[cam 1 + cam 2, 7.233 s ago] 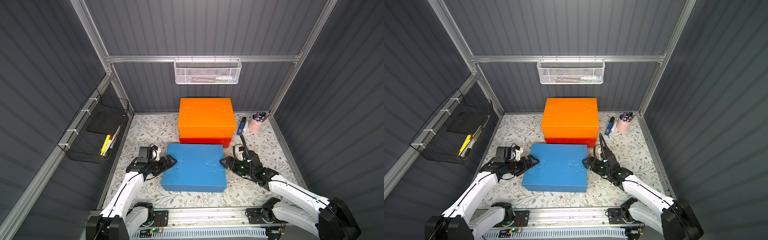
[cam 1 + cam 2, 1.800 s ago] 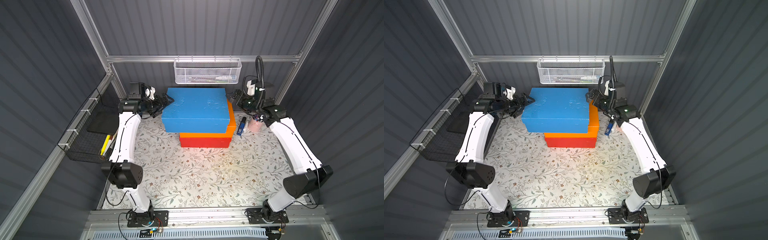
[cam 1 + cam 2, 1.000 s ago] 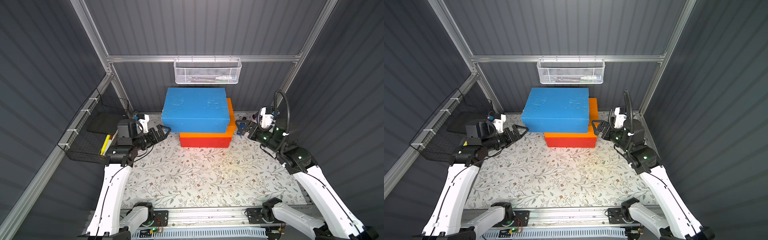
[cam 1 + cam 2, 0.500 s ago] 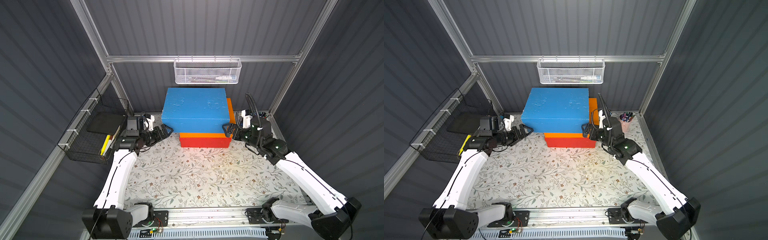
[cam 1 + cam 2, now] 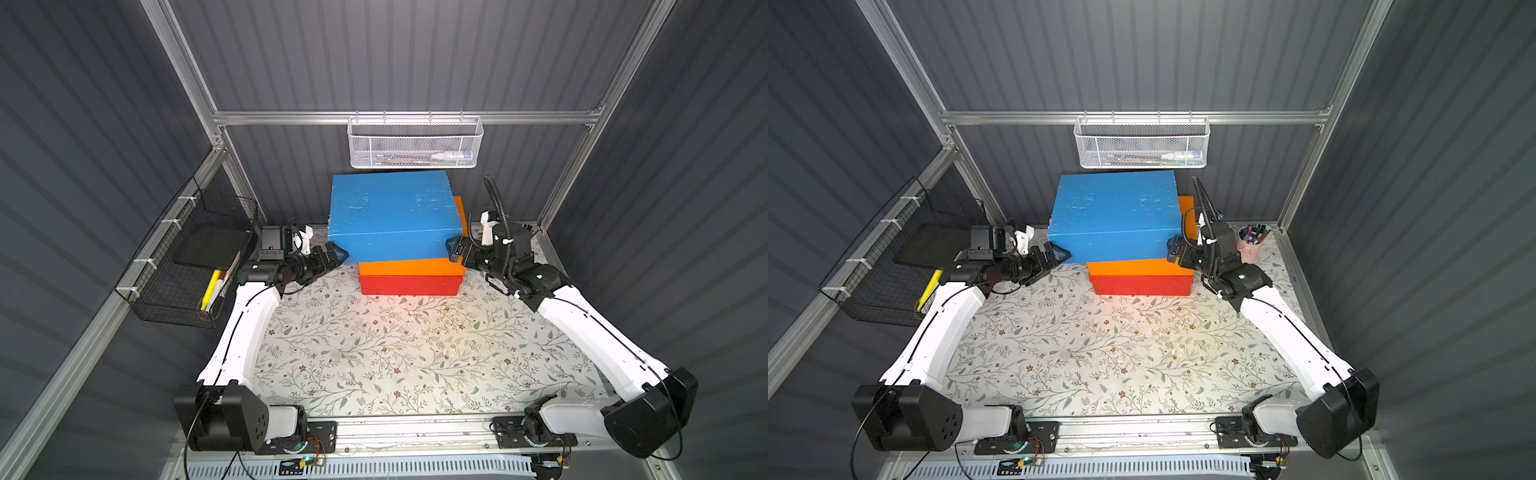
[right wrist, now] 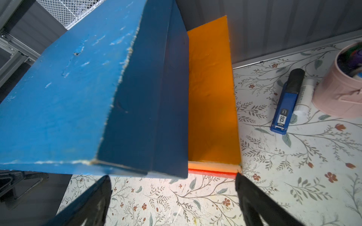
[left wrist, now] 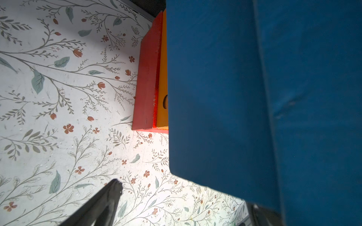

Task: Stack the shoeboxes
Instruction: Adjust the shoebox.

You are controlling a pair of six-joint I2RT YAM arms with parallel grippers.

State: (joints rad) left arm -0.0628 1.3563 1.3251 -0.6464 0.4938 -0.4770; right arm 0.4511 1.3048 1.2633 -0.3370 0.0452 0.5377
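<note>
Shoeboxes: all three sit in one pile at the far edge of the table, against the back wall. Nearest me are both arms' bases at the near edge; mid-table is bare floral cloth.

Further in, left gripper sits just beside the near left corner of the blue box. Jaws look spread, nothing between them, but contact w/ the box I can't tell. Right gripper is at the near right corner, fingers wide apart and holding nothing; right wrist view shows both fingers below the box corner, not pinching it.

Stack order, bottom to top: red box, orange box, blue. Blue is shifted toward the left edge, so it overhangs that side and leaves an orange strip bare on the right.

Risk, my guess: overhang plus a nudge from either arm backing out could slide or tip blue off. Rough paint prob. gives some grip, but the corners are close to the jaws. Pink cup and blue stapler near the far right corner could get clipped by the right arm.

Materials: boxes are rectangular lidded cardboard, matte bumpy paint, chipped pale along blue's lid edges. Table cover is smooth, printed w/ leaves & flowers. White mesh basket on the back wall, black wire basket on the left wall.
</note>
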